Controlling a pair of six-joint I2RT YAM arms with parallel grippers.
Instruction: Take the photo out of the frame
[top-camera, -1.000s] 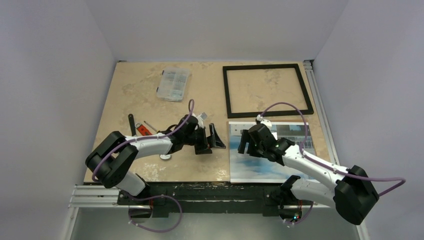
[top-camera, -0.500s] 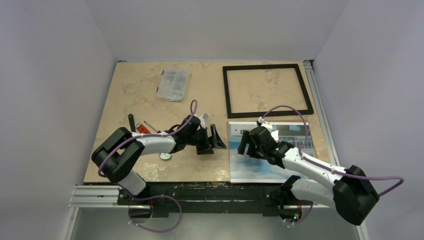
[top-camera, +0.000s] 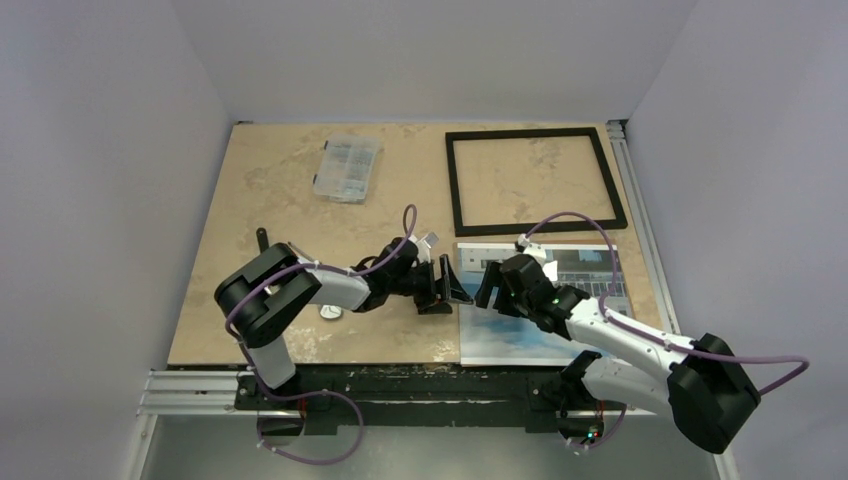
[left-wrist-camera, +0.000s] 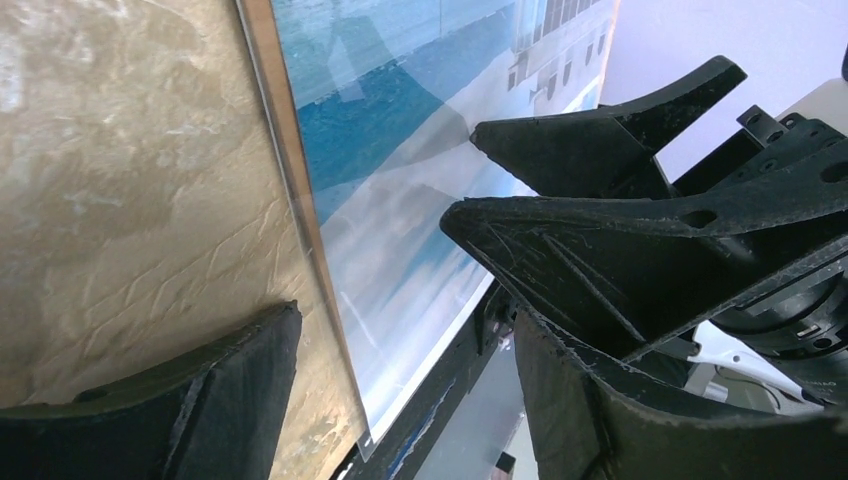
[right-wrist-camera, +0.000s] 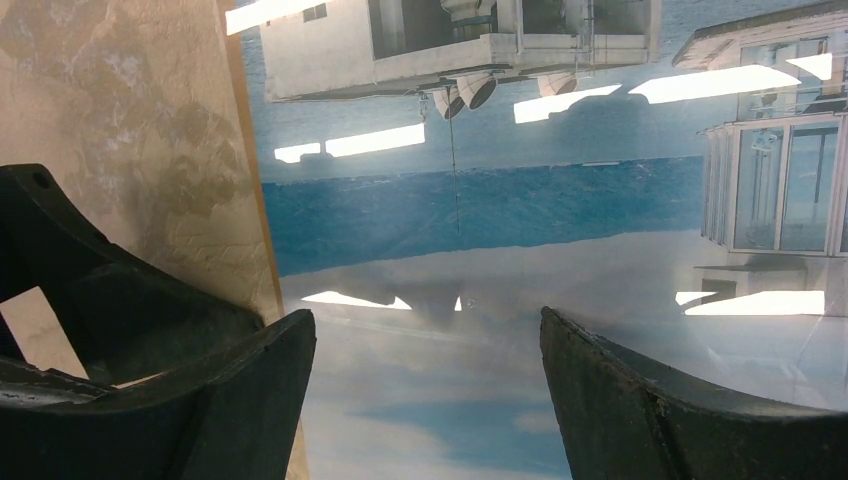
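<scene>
Photo (top-camera: 520, 335) lay flat just on the near side of the empty frame (top-camera: 525, 133), so removal looked done. Left gripper (top-camera: 450, 293) straddled the photo's edge and right gripper (top-camera: 495, 297) hovered above it, both with fingers spread, gripping nothing.

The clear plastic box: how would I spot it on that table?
Start at the beige table. At its far side, left of the empty black frame, lies the plastic box. It alone is see-through, with small compartments inside.
</scene>
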